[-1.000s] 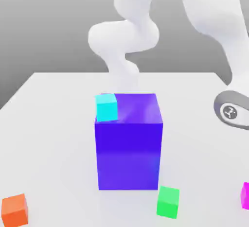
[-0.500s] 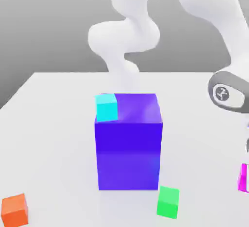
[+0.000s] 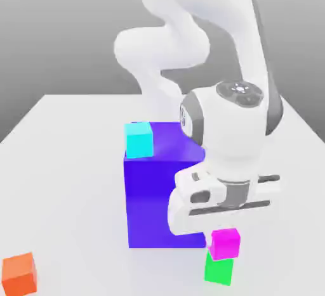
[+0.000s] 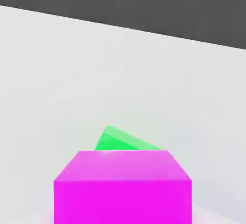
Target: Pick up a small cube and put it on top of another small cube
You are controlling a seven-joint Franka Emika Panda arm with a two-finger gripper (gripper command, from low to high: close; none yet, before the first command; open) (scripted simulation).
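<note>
The magenta cube (image 3: 225,243) now sits directly under the gripper (image 3: 223,228), resting on the green cube (image 3: 219,269); a second ago it lay off at the exterior view's right edge. I cannot tell whether the gripper holds or has freed it. The stack looks made; the blue-purple block (image 3: 152,199) stands just beside.

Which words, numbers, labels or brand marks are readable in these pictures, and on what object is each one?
None can be read.
The cubes, pink, green, cyan, orange, and the blue block are plain.
The arm's round cap bears a small mark, too blurred to read.
</note>
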